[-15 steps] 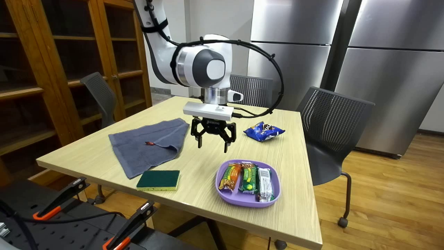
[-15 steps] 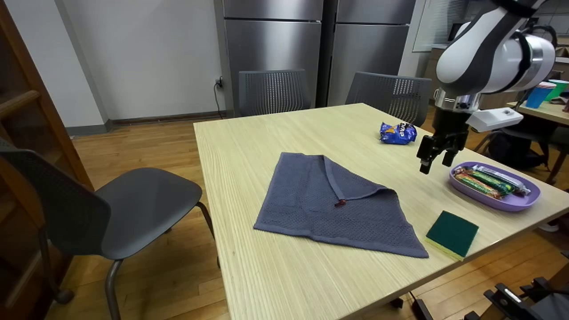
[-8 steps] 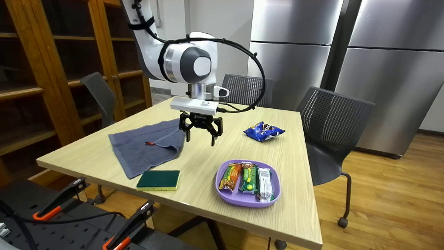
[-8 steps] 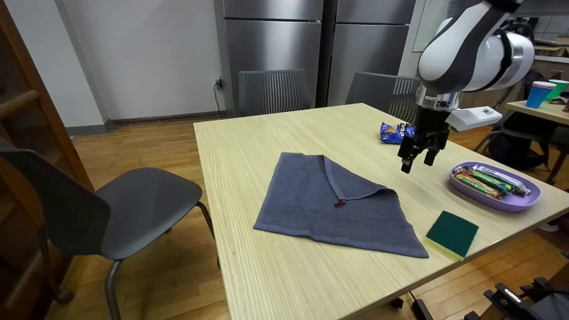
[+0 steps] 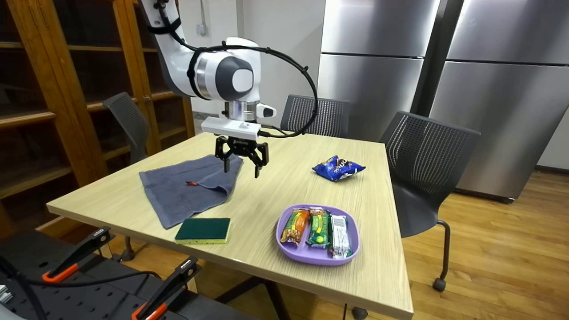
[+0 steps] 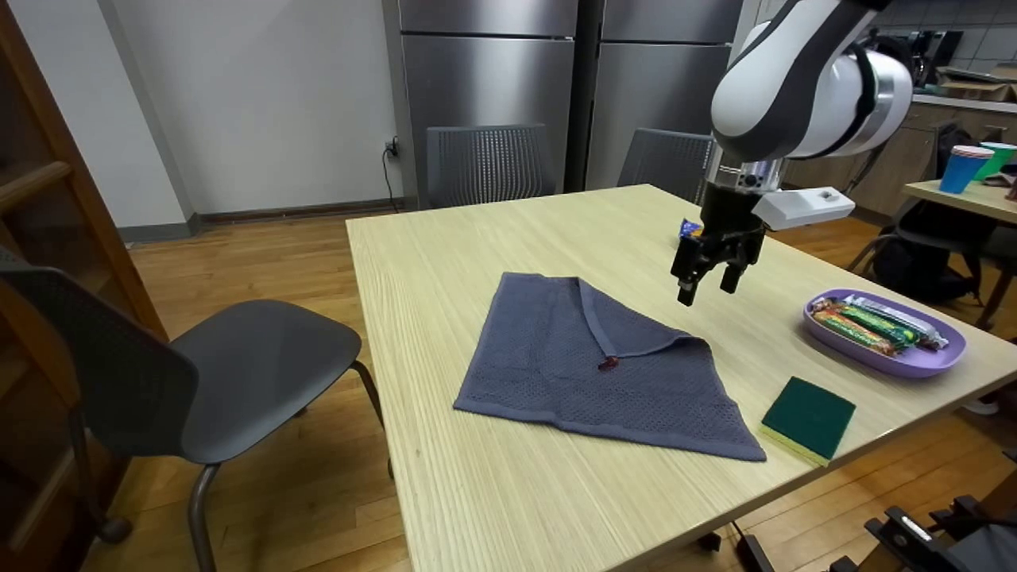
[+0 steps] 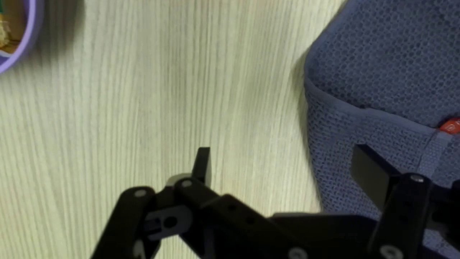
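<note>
Hanging near one towel point(image 5: 178, 191) on the table point(image 5: 271, 209) in an exterior view, the gripper point(image 5: 242, 171) stands spread, holding nothing; the towel should prove soft, light, best pinched at its raised fold. In an exterior view I count one sponge point(image 6: 806, 417), one tray point(image 6: 926, 363), three bars point(image 6: 878, 324). In the wrist view the towel reaches under one jaw, one red bit point(image 7: 451, 126) on it.

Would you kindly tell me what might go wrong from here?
Lowering the open tool here could snag the towel, since one finger appears over it in the wrist view. Dragging the towel might then nudge the sponge, which lies close beside it near the edge of the table.
</note>
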You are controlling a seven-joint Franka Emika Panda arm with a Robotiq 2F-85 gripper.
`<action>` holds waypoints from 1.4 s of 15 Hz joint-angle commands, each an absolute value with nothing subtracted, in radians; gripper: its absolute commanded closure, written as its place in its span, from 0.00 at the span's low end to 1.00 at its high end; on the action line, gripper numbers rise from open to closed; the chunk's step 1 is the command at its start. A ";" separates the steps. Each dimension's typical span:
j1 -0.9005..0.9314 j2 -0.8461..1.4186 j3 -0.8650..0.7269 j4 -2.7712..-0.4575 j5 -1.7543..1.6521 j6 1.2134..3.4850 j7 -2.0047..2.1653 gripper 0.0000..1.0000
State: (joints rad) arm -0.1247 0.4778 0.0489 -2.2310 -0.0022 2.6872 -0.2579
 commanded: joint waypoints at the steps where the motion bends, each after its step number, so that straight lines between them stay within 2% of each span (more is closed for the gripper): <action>1: -0.088 0.476 0.060 -2.209 0.014 2.677 -0.200 0.00; 21: -0.063 0.525 0.061 -2.166 0.021 2.686 -0.164 0.00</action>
State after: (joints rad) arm -0.0636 0.5045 0.0621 -2.1995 0.0134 2.6893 -0.1778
